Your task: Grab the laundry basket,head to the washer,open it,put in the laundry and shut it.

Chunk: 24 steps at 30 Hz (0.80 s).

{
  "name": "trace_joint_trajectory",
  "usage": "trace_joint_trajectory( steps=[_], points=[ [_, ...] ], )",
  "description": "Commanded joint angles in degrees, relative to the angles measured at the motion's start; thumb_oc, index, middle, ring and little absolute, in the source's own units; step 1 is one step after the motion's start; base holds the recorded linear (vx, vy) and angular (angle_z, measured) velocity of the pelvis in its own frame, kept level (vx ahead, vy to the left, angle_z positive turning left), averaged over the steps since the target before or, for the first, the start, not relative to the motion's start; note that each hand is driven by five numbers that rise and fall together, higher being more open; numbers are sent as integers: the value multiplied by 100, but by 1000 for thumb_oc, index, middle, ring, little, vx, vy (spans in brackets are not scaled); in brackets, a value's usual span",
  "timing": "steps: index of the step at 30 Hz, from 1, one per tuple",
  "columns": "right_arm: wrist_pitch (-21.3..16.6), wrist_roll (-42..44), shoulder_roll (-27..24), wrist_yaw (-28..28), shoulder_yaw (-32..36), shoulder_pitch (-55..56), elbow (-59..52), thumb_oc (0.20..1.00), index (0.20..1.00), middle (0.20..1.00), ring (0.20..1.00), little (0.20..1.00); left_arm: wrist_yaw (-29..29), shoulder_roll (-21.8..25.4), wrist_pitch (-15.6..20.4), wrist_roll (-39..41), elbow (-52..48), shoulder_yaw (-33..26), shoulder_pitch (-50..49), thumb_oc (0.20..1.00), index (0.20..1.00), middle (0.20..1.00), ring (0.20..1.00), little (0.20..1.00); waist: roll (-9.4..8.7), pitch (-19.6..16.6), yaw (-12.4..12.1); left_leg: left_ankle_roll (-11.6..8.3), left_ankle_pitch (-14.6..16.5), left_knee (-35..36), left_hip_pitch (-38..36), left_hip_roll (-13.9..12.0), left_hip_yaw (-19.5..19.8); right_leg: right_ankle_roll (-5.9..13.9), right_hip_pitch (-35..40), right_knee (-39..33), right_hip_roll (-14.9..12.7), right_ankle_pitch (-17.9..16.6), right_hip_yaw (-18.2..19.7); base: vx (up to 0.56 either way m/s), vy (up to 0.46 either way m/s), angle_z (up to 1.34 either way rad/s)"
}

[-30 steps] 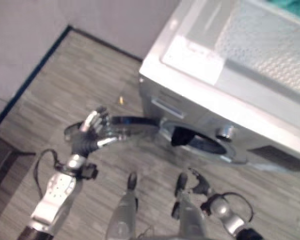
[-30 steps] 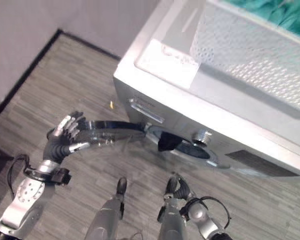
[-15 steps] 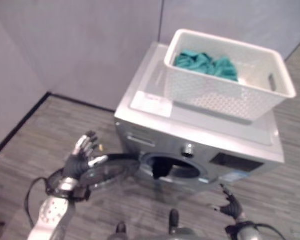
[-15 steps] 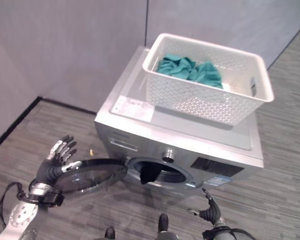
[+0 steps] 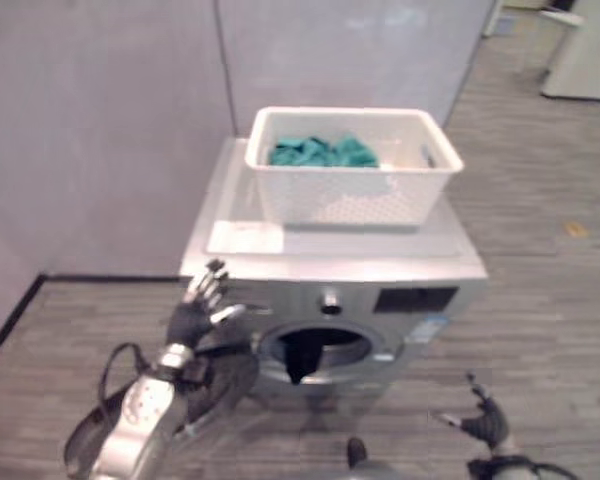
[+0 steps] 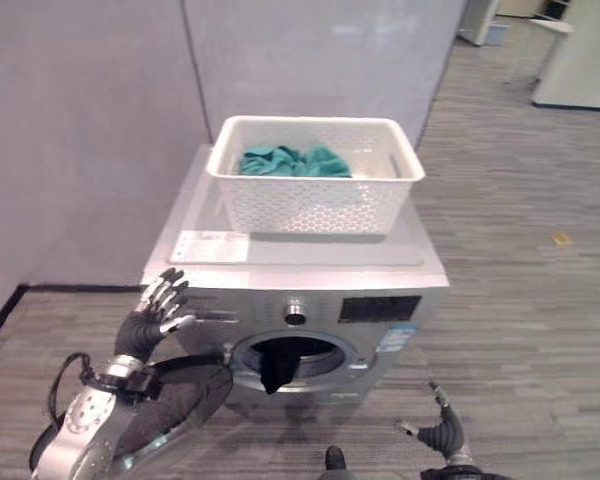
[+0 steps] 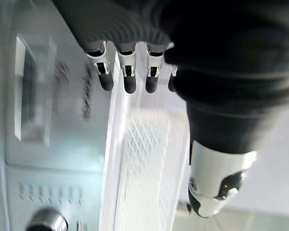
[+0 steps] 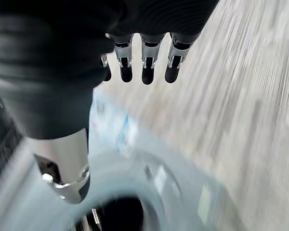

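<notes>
Grey wood-look flooring runs up to a plain pale wall, and the washer (image 6: 295, 285) stands with its back against that wall. On the washer's top, toward its rear edge, sits the white perforated laundry basket (image 6: 315, 185), parked there so both hands are free for the door and the loading. Teal laundry (image 6: 285, 160) lies heaped in the basket's left half.

Below the top's front edge, the round washer door (image 6: 175, 405) hangs swung wide to the robot's left, leaving the drum opening (image 6: 285, 358) clear. A dark piece of cloth (image 6: 273, 368) droops over the opening's lower lip, half in and half out; I judge it needs pushing in before the door can close cleanly.

The left hand (image 6: 152, 312) is raised beside the washer's front left corner, just above the open door, fingers spread straight and holding nothing; the left wrist view shows the same straight fingers (image 7: 129, 77) pointing past the washer's panel toward the basket's side. The right hand (image 6: 442, 432) is in the air off the washer's front right corner, fingers loosely extended and empty, with its wrist view looking down at the drum opening.

With the door open and the teal laundry unmoved, the loading seems barely begun; reaching up into the basket looks like the next move.
</notes>
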State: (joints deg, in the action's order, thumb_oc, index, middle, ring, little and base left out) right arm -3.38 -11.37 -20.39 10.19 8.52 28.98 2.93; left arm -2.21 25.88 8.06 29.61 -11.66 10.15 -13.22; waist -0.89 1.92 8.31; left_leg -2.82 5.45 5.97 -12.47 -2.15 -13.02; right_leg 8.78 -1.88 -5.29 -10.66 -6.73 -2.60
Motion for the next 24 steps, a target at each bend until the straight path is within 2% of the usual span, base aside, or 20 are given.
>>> trace_joint_trajectory(
  steps=[1, 4, 9, 14, 17, 18, 19, 20, 21, 22, 24],
  points=[
    [-299, -445, -411, 508, 731, -325, -963, 1000, 1000, 1000, 1000, 1000, 66, -31, 183, -274, 88, -85, 293, 1000, 1000, 1000, 1000, 1000, 32, -135, 126, 325, 527, -645, 171, 35, 215, 622, 17, 649, -579, -179, 7, 3, 29, -18],
    [-406, -1007, -629, 935, 1474, -835, -2232, 1000, 1000, 1000, 1000, 1000, 94, -108, 199, -350, 41, -65, 193, 1000, 1000, 1000, 1000, 1000, 52, -170, 113, 378, 575, -681, 162, 47, 115, 622, -72, 649, -552, -261, 131, 0, 31, -18],
    [-351, -1643, -1072, 1383, 1930, -1647, -2648, 1000, 1000, 1000, 1000, 1000, 210, -142, 203, -354, 73, 1, 182, 1000, 1000, 1000, 1000, 1000, 1, -235, -56, 377, 556, -691, 240, 28, 208, 622, -46, 619, -559, -227, 23, 1, 3, -5],
    [-318, -1624, -1638, 1482, 1615, -2858, -2569, 1000, 1000, 1000, 1000, 1000, 334, -128, 129, -325, 160, 143, 288, 1000, 1000, 1000, 1000, 1000, -184, -349, -450, 340, 484, -662, 342, -27, 448, 612, 107, 547, -579, -48, -317, 6, -37, 26],
    [-317, -1523, -1972, 1506, 1543, -3148, -2432, 1000, 1000, 1000, 1000, 1000, 391, -99, 99, -321, 145, 125, 312, 1000, 1000, 1000, 1000, 1000, -253, -332, -526, 314, 374, -642, 422, -27, 537, 569, 124, 529, -602, -42, -441, -28, -38, 35],
    [-199, -1482, -2390, 1423, 1457, -3385, -2234, 1000, 1000, 1000, 1000, 1000, 466, -37, 44, -364, 142, 129, 262, 1000, 1000, 1000, 1000, 1000, -333, -355, -663, 282, 358, -594, 439, -69, 636, 544, 185, 500, -587, 53, -544, -45, -52, 38],
    [-203, -1463, -2452, 1442, 1411, -3458, -2160, 1000, 1000, 1000, 1000, 1000, 467, -64, 38, -365, 134, 116, 266, 1000, 1000, 1000, 1000, 1000, -326, -336, -635, 277, 295, -595, 470, -57, 642, 524, 164, 502, -601, 14, -559, -25, -73, 38],
    [-93, -1356, -2754, 1337, 1258, -3650, -1875, 1000, 1000, 1000, 1000, 1000, 502, -11, -3, -361, 149, 144, 252, 1000, 1000, 1000, 1000, 1000, -385, -333, -751, 239, 251, -566, 497, -91, 703, 479, 201, 480, -592, 42, -647, -47, -42, 23],
    [-102, -1344, -2783, 1351, 1228, -3691, -1832, 1000, 1000, 1000, 1000, 1000, 501, -23, -5, -360, 146, 135, 254, 1000, 1000, 1000, 1000, 1000, -376, -332, -732, 238, 240, -561, 504, -89, 713, 476, 201, 475, -594, 38, -658, -21, -70, 21],
    [-124, -829, -2983, 1186, 957, -3947, -1494, 1000, 1000, 1000, 1000, 1000, 519, 18, -35, -353, 179, 169, 278, 1000, 1000, 1000, 1000, 1000, -421, -315, -787, 200, 186, -542, 556, -126, 790, 430, 224, 452, -576, 69, -740, -19, -51, 26],
    [-135, -564, -3043, 1126, 877, -4018, -1379, 1000, 1000, 1000, 1000, 1000, 521, 38, -46, -353, 201, 205, 297, 1000, 1000, 1000, 1000, 1000, -428, -309, -796, 184, 162, -535, 577, -143, 820, 415, 233, 449, -568, 76, -782, -21, -48, 21]
  ],
)
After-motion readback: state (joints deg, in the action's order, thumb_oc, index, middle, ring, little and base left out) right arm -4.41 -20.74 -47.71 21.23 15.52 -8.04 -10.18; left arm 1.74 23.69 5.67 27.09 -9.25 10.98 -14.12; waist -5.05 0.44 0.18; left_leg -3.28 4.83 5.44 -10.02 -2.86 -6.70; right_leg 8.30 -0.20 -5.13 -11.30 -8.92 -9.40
